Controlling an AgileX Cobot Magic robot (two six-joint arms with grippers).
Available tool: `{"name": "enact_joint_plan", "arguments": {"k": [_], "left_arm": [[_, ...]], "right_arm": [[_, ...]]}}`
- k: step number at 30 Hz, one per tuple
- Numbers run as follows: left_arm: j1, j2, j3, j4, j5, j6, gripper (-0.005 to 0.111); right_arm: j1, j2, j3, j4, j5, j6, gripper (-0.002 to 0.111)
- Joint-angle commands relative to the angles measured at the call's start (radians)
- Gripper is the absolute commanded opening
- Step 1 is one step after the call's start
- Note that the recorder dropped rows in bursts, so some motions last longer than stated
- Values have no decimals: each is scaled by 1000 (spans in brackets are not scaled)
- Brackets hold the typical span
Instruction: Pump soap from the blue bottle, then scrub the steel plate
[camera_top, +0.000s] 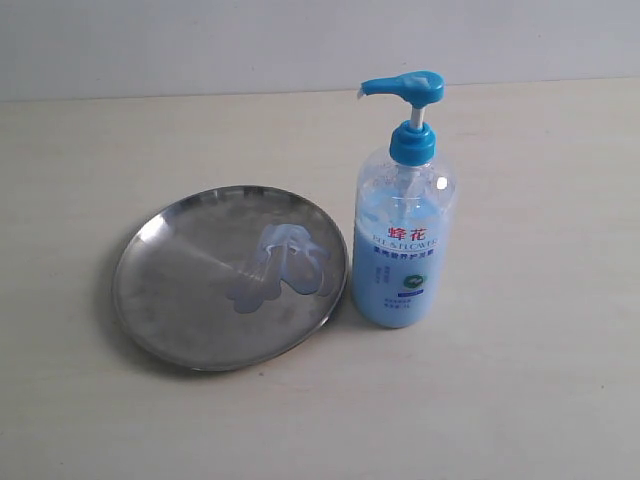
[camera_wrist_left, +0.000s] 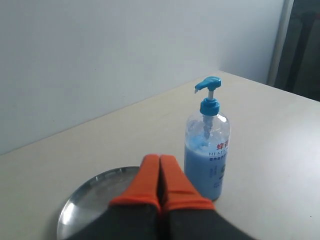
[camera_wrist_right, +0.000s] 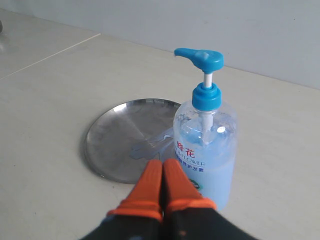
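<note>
- The blue bottle (camera_top: 403, 255) stands upright on the table (camera_top: 520, 380), just beside the steel plate (camera_top: 170, 290) and to its right in the exterior view; I cannot tell whether the two touch.
- The bottle looks more than half full, so I judge it fairly heavy and steady at the base, yet tall and smooth-walled (clear plastic, likely slippery once soapy); I would press straight down on the flat top of the pump head (camera_top: 405, 87), bracing the body below the collar if it rocks.
- The plate looks thin, stiff and shiny; I expect it to skate on the table under scrubbing, so pinning its rim seems wise.
- A pale smear of soap (camera_top: 280, 265) already lies on the plate, on the side nearest the bottle.
- Left gripper (camera_wrist_left: 159, 159): orange fingers pressed together with nothing between them, pointing toward plate and bottle.
- Right gripper (camera_wrist_right: 162, 162): likewise closed and empty, aimed at the bottle's label; neither gripper shows in the exterior view, so I judge both to be back from the work.
- The table is pale, matt and flat; a plain light wall (camera_top: 200, 40) rises behind it.
</note>
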Motion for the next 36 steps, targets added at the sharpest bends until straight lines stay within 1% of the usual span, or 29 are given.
{"name": "enact_joint_plan", "arguments": {"k": [1,6,10,13,16,18,19,22,23,25,26,27,30,31,33,36], "left_arm": [[-1,-35,18,-5,-29,-12,0],[-1,-37,18,-5,-18,-7,0],[-1,-37,18,-5,8,-7,0],[-1,-37,25,18,12,-7,0],[2,-41,70,22,-29,-20,0],[18,-61,94,28,-57,-59,0],[46,-87,122,61,-89,-110,0],[114,-145,179,103,-121,-143,0],[157,-178,208,128,-141,-176,0],[223,-223,251,173,-185,-269,0],[240,-232,263,197,-190,-303,0],[279,-250,293,256,-207,-386,0],[328,-251,346,348,-248,-505,0],[355,-251,376,391,-270,-559,0],[385,-251,417,411,-296,-570,0],[393,-251,465,414,-339,-559,0]], "right_arm": [[-2,-8,6,3,-22,2,0],[-2,-8,6,3,-26,2,0],[-2,-8,6,43,-26,2,0],[-2,-8,6,43,-26,2,0],[-2,-8,6,43,-28,2,0],[-2,-8,6,43,-28,2,0],[-2,-8,6,43,-28,2,0],[-2,-8,6,43,-28,2,0],[-2,-8,6,43,-28,2,0],[-2,-8,6,43,-28,2,0],[-2,-8,6,43,-28,2,0],[-2,-8,6,43,-28,2,0],[-2,-8,6,43,-28,2,0],[-2,-8,6,43,-28,2,0],[-2,-8,6,43,-28,2,0],[-2,-8,6,43,-28,2,0]]}}
